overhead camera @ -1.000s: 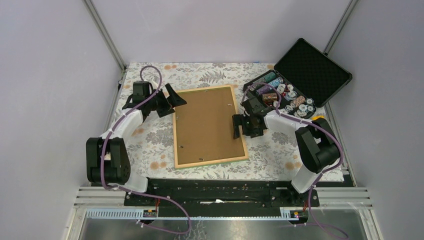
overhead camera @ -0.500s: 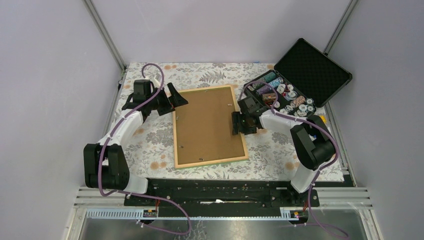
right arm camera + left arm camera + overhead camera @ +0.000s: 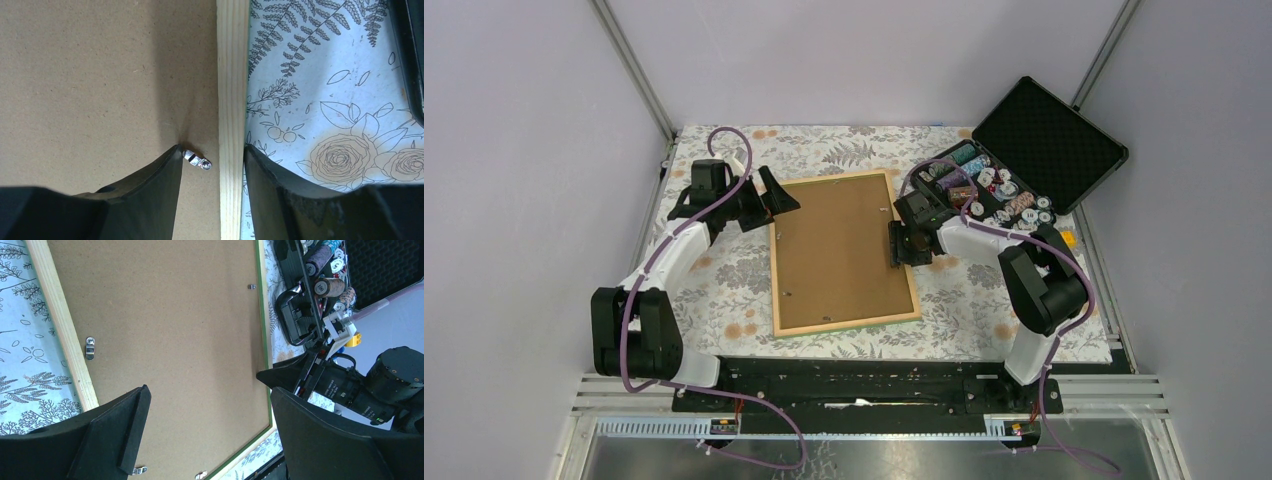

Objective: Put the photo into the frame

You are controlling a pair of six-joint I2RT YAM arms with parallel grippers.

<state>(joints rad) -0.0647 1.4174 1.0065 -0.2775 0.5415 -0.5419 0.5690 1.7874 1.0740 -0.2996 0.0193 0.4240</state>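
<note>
Right gripper [image 3: 211,148] stood half-spread astride the frame [image 3: 232,75] rail and metal clip [image 3: 196,160], contact unclear; left gripper [image 3: 209,390] spread wide. Risk: finger skidding off the small clip, dragging the frame.

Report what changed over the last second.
The right gripper shifted a little toward the far end of the frame along its right side. It narrowed its jaws, which now straddle the wooden rail beside a small metal clip, not yet clamped. The left gripper edged slightly toward the frame, wide open throughout. The frame and the chip case stayed put.
</note>
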